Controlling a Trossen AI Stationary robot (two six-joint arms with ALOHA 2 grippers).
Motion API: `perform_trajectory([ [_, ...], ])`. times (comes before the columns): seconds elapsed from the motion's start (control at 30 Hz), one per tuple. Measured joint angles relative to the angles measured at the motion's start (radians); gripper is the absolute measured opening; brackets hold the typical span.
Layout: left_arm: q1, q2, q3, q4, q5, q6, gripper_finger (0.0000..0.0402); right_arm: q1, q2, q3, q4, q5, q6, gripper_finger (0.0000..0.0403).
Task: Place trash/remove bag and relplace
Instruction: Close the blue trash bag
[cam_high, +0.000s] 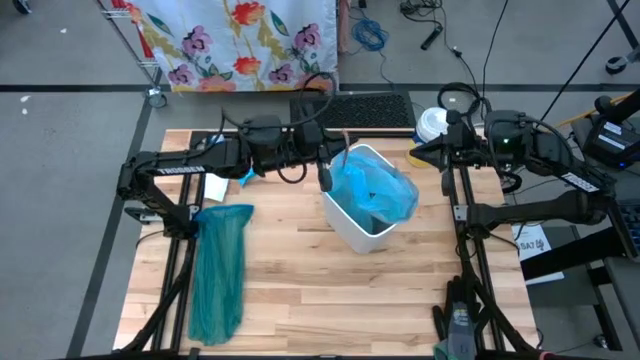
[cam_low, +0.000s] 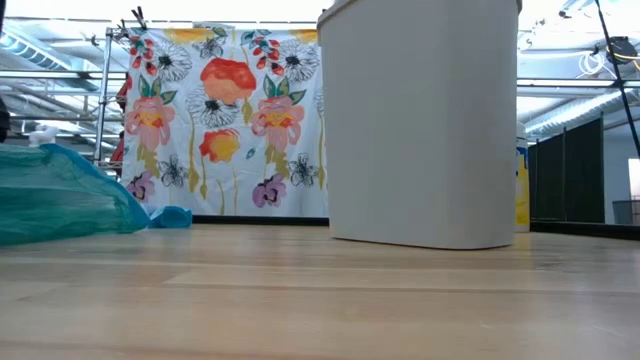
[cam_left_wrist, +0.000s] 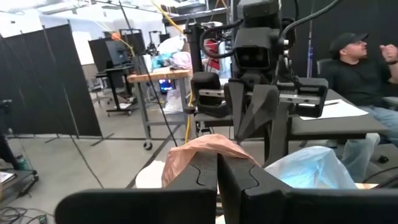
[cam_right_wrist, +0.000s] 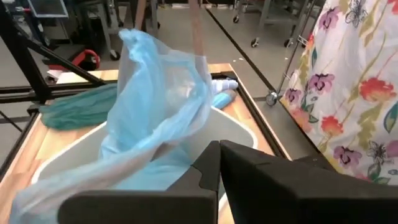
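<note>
A small white bin (cam_high: 362, 228) stands at the table's middle, lined with the pale blue bag (cam_high: 375, 190), whose crinkled top rises above the rim (cam_right_wrist: 155, 74). My left gripper (cam_high: 338, 155) reaches level over the bin's far left rim, shut on the blue bag's brownish drawstring. My right gripper (cam_high: 414, 157) hovers shut just past the bin's far right rim, facing the left one, with nothing between its fingers (cam_right_wrist: 219, 146). A darker teal-green bag (cam_high: 220, 270) lies flat on the table's left side. In the low view the bin (cam_low: 420, 120) and teal bag (cam_low: 60, 195) show. My left gripper pinches the bag's brownish drawstring between its two fingers. The fingers come level from the table's left. The drawstring loops out past the fingertips, lifted clear over the bin's rim.
A black keyboard (cam_high: 365, 108) and a white tub (cam_high: 432, 125) sit at the table's far edge. A white card (cam_high: 213, 188) lies by the left arm. A floral cloth (cam_high: 240, 40) hangs behind the table. A person (cam_left_wrist: 357, 68) sits beyond the right arm.
</note>
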Motion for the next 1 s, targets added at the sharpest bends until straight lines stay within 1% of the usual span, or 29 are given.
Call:
perform_trajectory([
  [0.07,-0.012,0.000,0.000,-0.001,-0.024,0.001,0.0000,0.000,-0.008,0.000,-0.003,0.000,0.008,0.0008],
  [0.2,-0.027,-0.009,0.000,-0.002,-0.045,0.002,0.0000,0.000,-0.014,0.000,-0.002,-0.013,0.112,0.0038],
  [0.4,-0.030,-0.037,0.000,0.001,-0.084,0.028,0.0000,0.000,0.020,0.000,0.008,-0.160,0.253,0.0106],
  [0.5,-0.030,-0.041,0.000,-0.002,-0.086,0.028,0.0000,0.000,0.035,0.000,0.004,-0.225,0.316,0.0138],
  [0.6,-0.031,-0.042,0.000,-0.008,-0.086,0.028,0.0000,0.000,0.053,0.000,-0.021,-0.260,0.363,0.0163],
  [0.7,-0.031,-0.042,0.000,-0.022,-0.086,0.029,0.0000,0.000,0.076,0.000,-0.030,-0.284,0.400,0.0177],
  [0.8,-0.031,-0.042,0.002,-0.048,-0.086,0.028,0.0000,0.000,0.107,0.000,-0.011,-0.314,0.431,0.0174],
  [0.87,-0.037,-0.042,0.002,-0.058,-0.086,0.027,0.0000,-0.002,0.135,0.000,-0.014,-0.308,0.433,0.0157],
  [0.93,-0.046,-0.042,0.002,-0.057,-0.086,0.027,0.0000,-0.010,0.155,-0.001,-0.004,-0.270,0.385,0.0121],
  [1.0,-0.055,-0.042,0.002,-0.055,-0.087,0.027,0.0000,-0.016,0.168,-0.001,0.044,-0.252,0.329,0.0069],
])
